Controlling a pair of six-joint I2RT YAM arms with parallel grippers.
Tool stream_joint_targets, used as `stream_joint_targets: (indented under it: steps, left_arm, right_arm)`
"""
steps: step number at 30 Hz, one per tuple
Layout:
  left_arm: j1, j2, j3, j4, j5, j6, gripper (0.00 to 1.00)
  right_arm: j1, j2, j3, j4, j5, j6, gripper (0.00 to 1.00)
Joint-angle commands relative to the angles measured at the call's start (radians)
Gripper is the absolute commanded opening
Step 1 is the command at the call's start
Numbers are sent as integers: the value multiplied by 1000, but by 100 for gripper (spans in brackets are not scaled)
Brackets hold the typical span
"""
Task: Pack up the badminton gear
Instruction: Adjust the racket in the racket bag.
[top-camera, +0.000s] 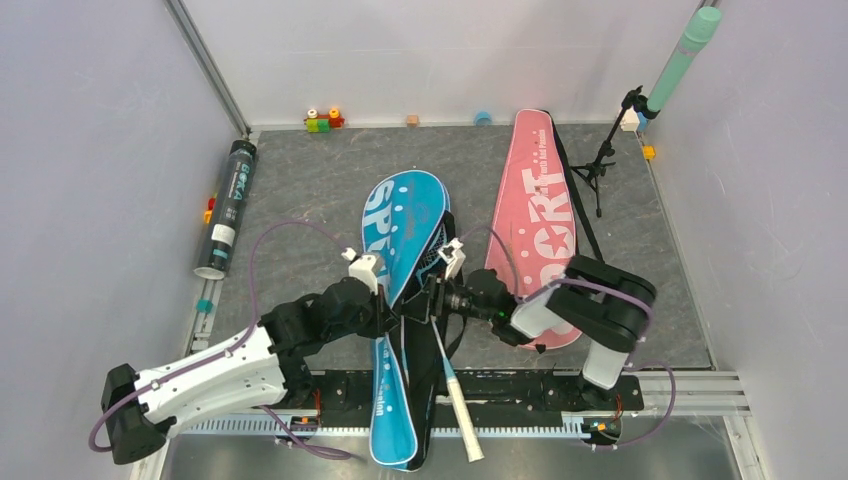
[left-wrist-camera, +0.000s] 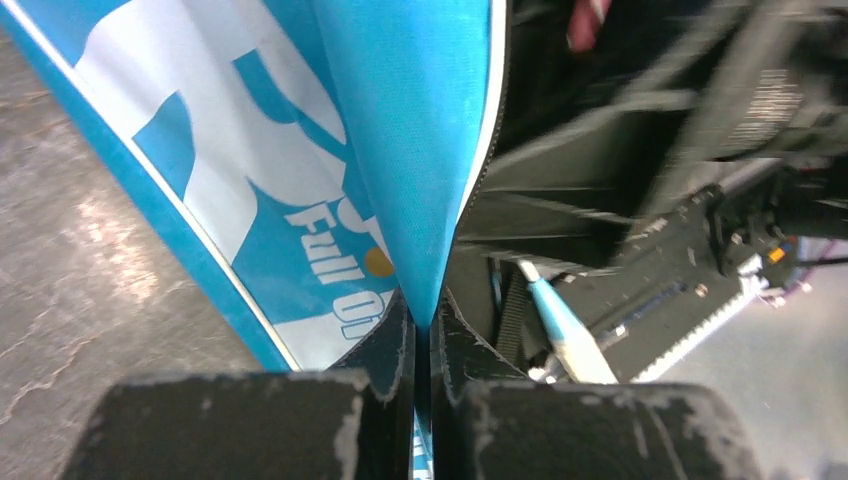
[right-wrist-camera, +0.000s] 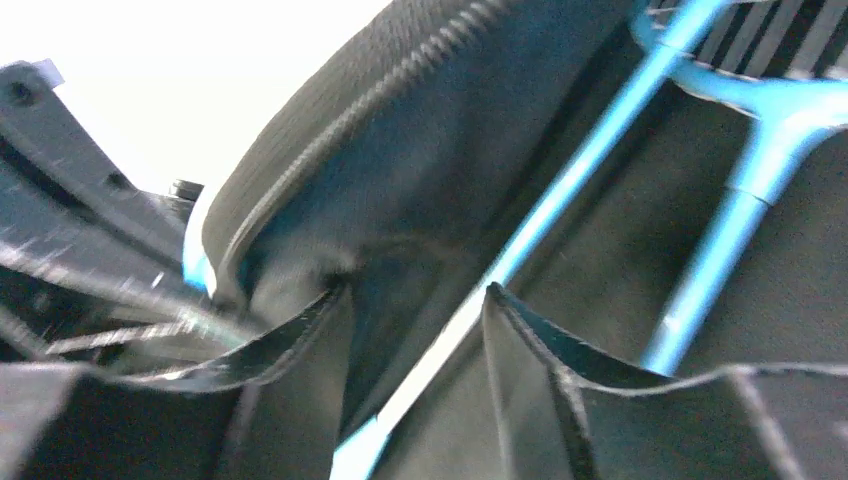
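The blue "SPORT" racket bag (top-camera: 405, 215) lies lengthways in the middle of the mat. My left gripper (top-camera: 392, 312) is shut on its raised blue flap (left-wrist-camera: 420, 180), with the fabric pinched between the fingertips (left-wrist-camera: 432, 335). A blue racket lies inside the bag, and its white handle (top-camera: 458, 400) sticks out toward the near edge. My right gripper (top-camera: 440, 298) is open at the bag's dark zipped edge (right-wrist-camera: 330, 130). The racket's thin shaft (right-wrist-camera: 560, 200) passes between its fingers without touching them. The pink racket bag (top-camera: 535, 200) lies to the right. The dark tube (top-camera: 228, 205) rests by the left wall.
A small black tripod (top-camera: 600, 165) stands at the back right under a slanted pale green pole (top-camera: 685, 55). Coloured toy blocks (top-camera: 322, 120) line the back wall, and more sit by the tube. The arms' base rail (top-camera: 500, 395) runs along the near edge.
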Motion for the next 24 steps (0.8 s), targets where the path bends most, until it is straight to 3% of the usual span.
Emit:
stream_joint_targets:
  steps: [1, 9, 15, 21, 24]
  left_arm:
    - [-4, -82, -89, 78, -227, -66, 2]
    - [-2, -163, -182, 187, -227, -62, 2]
    - [-2, -135, -193, 246, -193, -54, 2]
    - [-3, -109, -178, 267, -170, -42, 2]
    - [-3, -112, -173, 272, -169, -41, 2]
  right_arm:
    - [-23, -188, -100, -165, 66, -202, 60]
    - [-23, -575, -217, -656, 44, -467, 76]
    - [65, -668, -241, -837, -100, -459, 78]
    - [152, -605, -241, -810, -99, -387, 76]
    - [205, -528, -205, -737, -151, -358, 69]
